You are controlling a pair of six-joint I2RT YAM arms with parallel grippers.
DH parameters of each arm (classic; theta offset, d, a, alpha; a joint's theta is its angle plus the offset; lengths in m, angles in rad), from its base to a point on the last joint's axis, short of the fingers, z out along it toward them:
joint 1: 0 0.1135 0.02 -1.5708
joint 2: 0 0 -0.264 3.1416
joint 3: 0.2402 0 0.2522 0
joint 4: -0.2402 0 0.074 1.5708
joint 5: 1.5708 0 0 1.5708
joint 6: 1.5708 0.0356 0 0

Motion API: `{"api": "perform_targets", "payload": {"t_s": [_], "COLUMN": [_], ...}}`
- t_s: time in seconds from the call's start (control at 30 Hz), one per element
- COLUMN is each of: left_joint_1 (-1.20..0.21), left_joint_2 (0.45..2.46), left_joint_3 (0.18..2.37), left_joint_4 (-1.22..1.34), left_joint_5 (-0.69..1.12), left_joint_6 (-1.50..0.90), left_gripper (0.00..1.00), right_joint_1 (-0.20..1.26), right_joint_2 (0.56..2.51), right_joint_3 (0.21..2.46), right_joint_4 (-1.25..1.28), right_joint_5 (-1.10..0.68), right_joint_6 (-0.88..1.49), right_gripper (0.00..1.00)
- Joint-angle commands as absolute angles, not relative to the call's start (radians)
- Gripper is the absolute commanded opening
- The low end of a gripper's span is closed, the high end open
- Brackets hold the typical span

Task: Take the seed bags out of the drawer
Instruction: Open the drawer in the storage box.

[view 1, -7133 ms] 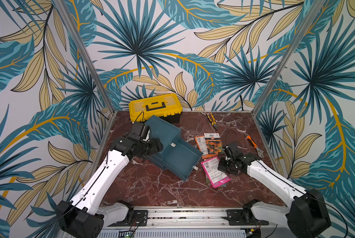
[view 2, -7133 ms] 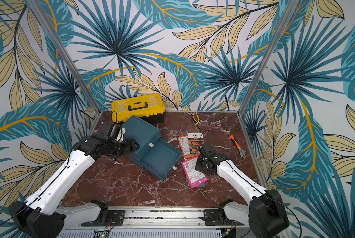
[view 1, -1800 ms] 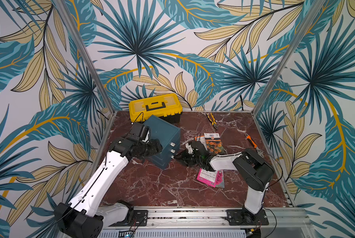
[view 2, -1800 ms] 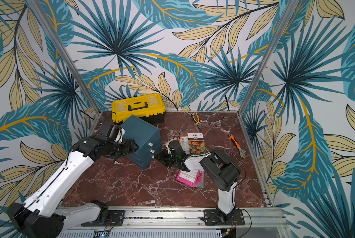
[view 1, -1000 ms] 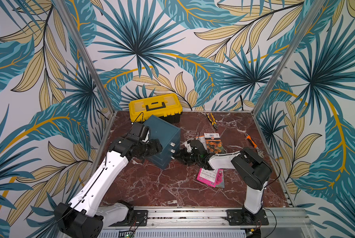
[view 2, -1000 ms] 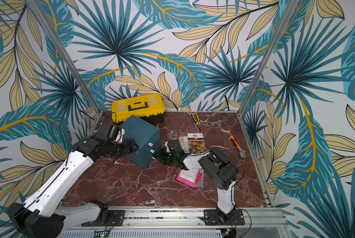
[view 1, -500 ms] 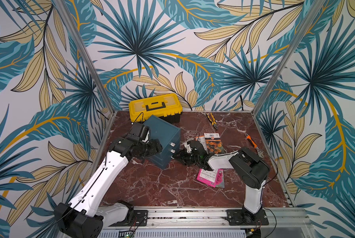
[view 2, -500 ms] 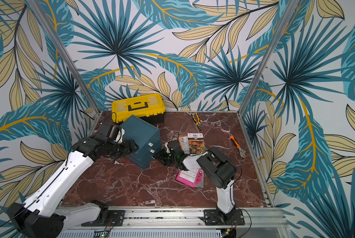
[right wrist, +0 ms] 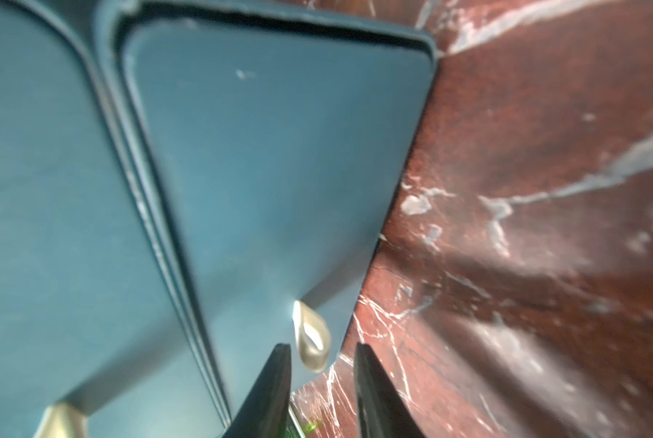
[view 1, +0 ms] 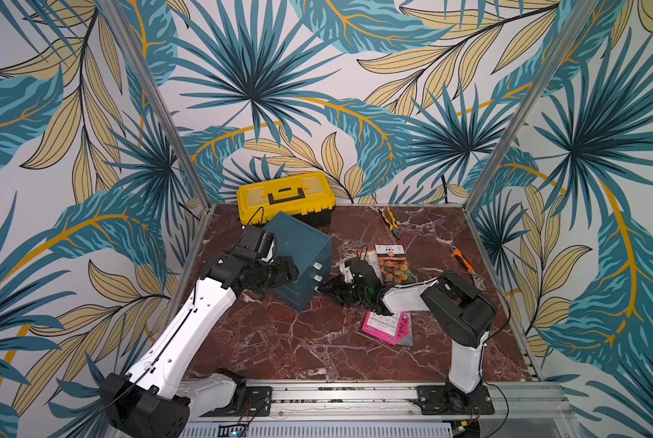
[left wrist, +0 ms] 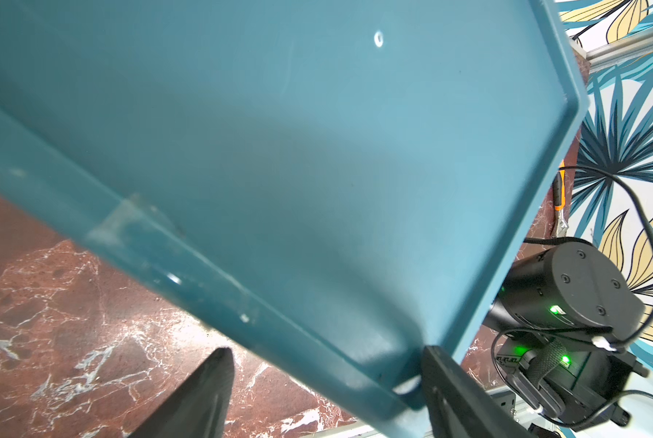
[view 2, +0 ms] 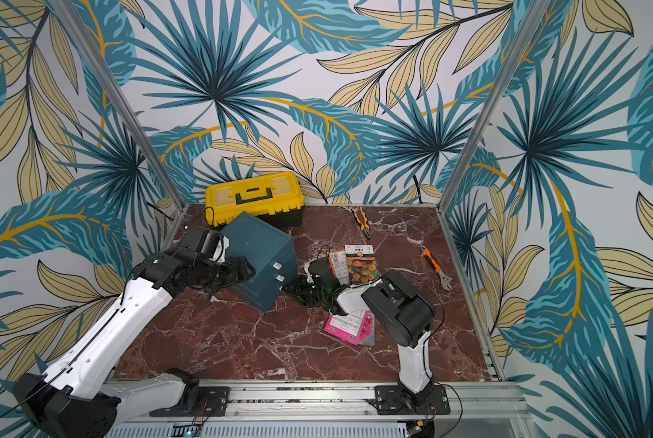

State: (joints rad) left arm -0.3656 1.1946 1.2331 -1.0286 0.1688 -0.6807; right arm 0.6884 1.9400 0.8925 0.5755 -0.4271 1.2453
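Note:
The teal drawer cabinet (view 1: 302, 242) (view 2: 258, 239) stands at the back left with all three drawers shut. Outside it on the marble lie two orange seed bags (view 1: 391, 263) (view 2: 361, 263) and a magenta seed bag (view 1: 387, 327) (view 2: 349, 326), label up. My left gripper (view 1: 292, 271) (left wrist: 327, 350) stands open around the cabinet's top edge near a front corner. My right gripper (view 1: 323, 290) (right wrist: 319, 347) sits low at the cabinet's front, jaws slightly apart. The bottom drawer's pale loop handle (right wrist: 311, 341) lies just off their tips, untouched.
A yellow toolbox (view 1: 285, 197) stands right behind the cabinet at the back wall. Pliers (view 1: 391, 222) lie at the back and an orange wrench (view 1: 463, 261) lies near the right wall. Patterned walls close in three sides.
Seven seconds ago the middle drawer stood open and my right gripper was over the magenta bag; now it is shut and the gripper is at the bottom drawer's handle. Almost nothing moved in the last second.

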Motion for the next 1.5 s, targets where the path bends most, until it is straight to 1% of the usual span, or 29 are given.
{"api": "perform_targets", "payload": {"t_s": [0.0,0.07,0.27,0.33,0.67,1.03,1.23,1.47], "left_joint_1": [-0.37,-0.37,-0.37,-0.37,-0.37,-0.37,-0.37,-0.37], "left_joint_2": [1.18,1.18,1.18,1.18,1.185,1.18,1.177,1.18], "left_joint_3": [1.243,1.245,1.246,1.247,1.247,1.243,1.238,1.236], "left_joint_4": [-1.084,-1.085,-1.086,-1.086,-1.077,-1.074,-1.069,-1.063], "left_joint_5": [0.162,0.162,0.16,0.159,0.158,0.158,0.158,0.16], "left_joint_6": [-0.665,-0.666,-0.665,-0.666,-0.667,-0.668,-0.669,-0.669], "left_gripper": [0.82,0.82,0.82,0.82,0.82,0.82,0.82,0.82], "right_joint_1": [0.695,0.694,0.693,0.694,0.69,0.669,0.643,0.629], "right_joint_2": [1.963,1.963,1.952,1.942,1.833,1.656,1.568,1.487], "right_joint_3": [0.915,0.92,0.906,0.894,0.796,0.663,0.582,0.568], "right_joint_4": [0.603,0.6,0.595,0.587,0.495,0.342,0.303,0.206], "right_joint_5": [-0.425,-0.423,-0.426,-0.426,-0.413,-0.389,-0.382,-0.373], "right_joint_6": [1.255,1.256,1.256,1.255,1.205,1.115,1.096,1.055], "right_gripper": [0.31,0.26,0.04,0.0,0.0,0.0,0.0,0.0]}}
